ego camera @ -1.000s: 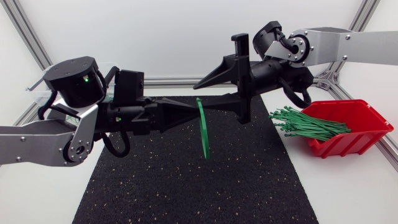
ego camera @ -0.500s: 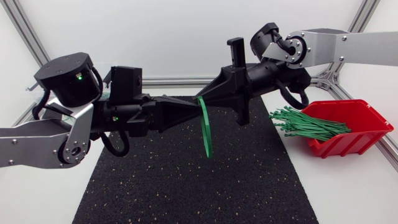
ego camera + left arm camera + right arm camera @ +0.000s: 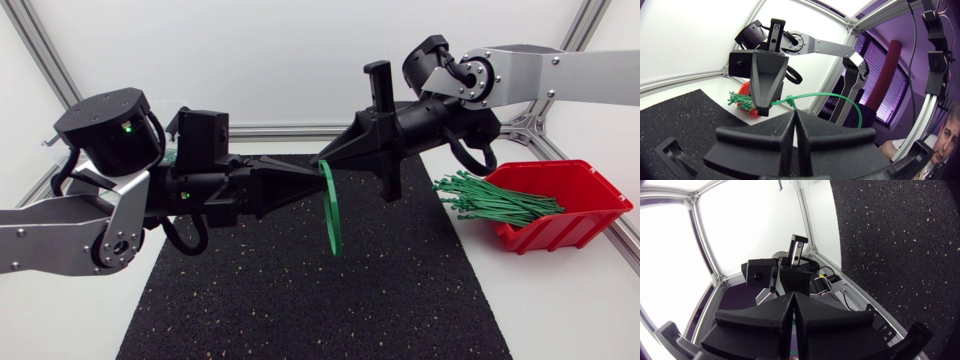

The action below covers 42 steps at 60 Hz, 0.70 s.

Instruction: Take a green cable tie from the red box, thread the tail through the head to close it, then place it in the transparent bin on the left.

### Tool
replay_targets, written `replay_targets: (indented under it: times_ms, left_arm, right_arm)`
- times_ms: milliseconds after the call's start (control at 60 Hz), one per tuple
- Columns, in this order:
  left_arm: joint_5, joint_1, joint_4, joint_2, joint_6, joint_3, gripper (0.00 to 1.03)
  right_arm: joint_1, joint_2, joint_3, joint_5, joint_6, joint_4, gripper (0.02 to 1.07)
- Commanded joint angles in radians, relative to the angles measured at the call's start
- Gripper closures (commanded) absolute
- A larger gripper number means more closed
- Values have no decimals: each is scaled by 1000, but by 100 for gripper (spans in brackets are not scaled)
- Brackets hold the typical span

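Head view: the left gripper and right gripper meet tip to tip above the mat. Both pinch a green cable tie that bows toward 6 o'clock. The red box sits at 3 o'clock.
Left wrist view: the tie arcs from the closed tips.
Right wrist view: the fingers are pressed together.

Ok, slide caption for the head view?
Left pincer holds a curved green cable tie over the mat, right pincer just beside it; red box at right.
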Motion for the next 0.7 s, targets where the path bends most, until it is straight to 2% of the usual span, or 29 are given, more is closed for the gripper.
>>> replay_targets:
  times_ms: [0, 33, 83, 117, 150, 333, 683]
  left_arm:
    - [6, -3, 19, -26, 25, -18, 100]
    - [6, 0, 19, -23, 30, -17, 100]
    - [6, 8, 19, -17, 36, -14, 100]
    - [7, 14, 17, -10, 44, -11, 100]
    - [12, 22, 17, -6, 53, -8, 100]
    - [84, 74, 20, 40, 91, 17, 100]
    - [116, 66, 17, 59, 163, 14, 100]
  right_arm:
    - [-10, -3, -1, 17, 13, 6, 101]
    - [-10, -5, -3, 17, 13, 6, 95]
    - [-12, -6, -4, 14, 13, 10, 77]
    - [-12, -6, -6, 13, 13, 10, 70]
    - [-12, -10, -6, 13, 13, 12, 67]
    - [-16, -11, -6, 17, 13, 21, 61]
    - [16, -13, 4, 17, 17, 36, 60]
